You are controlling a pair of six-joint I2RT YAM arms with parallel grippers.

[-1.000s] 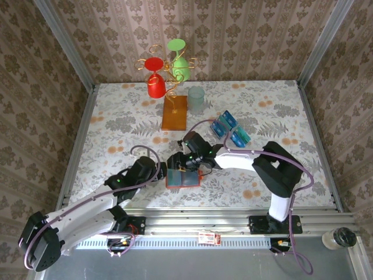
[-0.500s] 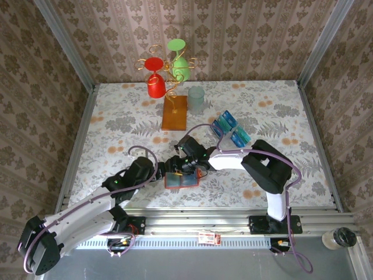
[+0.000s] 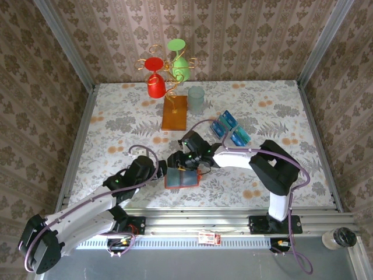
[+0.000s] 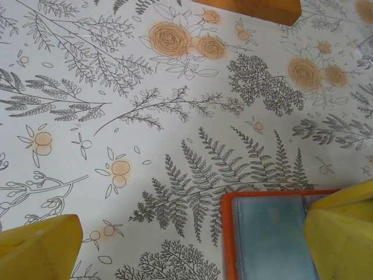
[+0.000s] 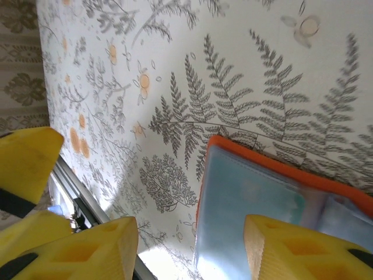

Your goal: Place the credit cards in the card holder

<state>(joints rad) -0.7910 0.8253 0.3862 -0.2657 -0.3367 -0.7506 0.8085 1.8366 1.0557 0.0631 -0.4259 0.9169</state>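
Two grippers meet over one spot near the front of the table. The left gripper has its jaws spread wide: one yellow fingertip hangs over bare floral cloth, and the other overlaps the right part of the card holder. The right gripper has its jaws parted but less wide, with the holder's corner lying in the gap. Whether either fingertip touches the holder I cannot tell. The holder lies flat, its orange-red rim framing a bluish clear pocket that faces up. Whether a card sits under the plastic is unclear. From above, the left gripper is at the holder's left edge and the right gripper at its far left corner. The credit cards, a small blue and teal cluster, lie well apart from the holder, farther back and to the right. Beyond them stands a gold wire stand on an orange-brown base, carrying a red cup and a green cup. A pale green tumbler stands just beside the base.
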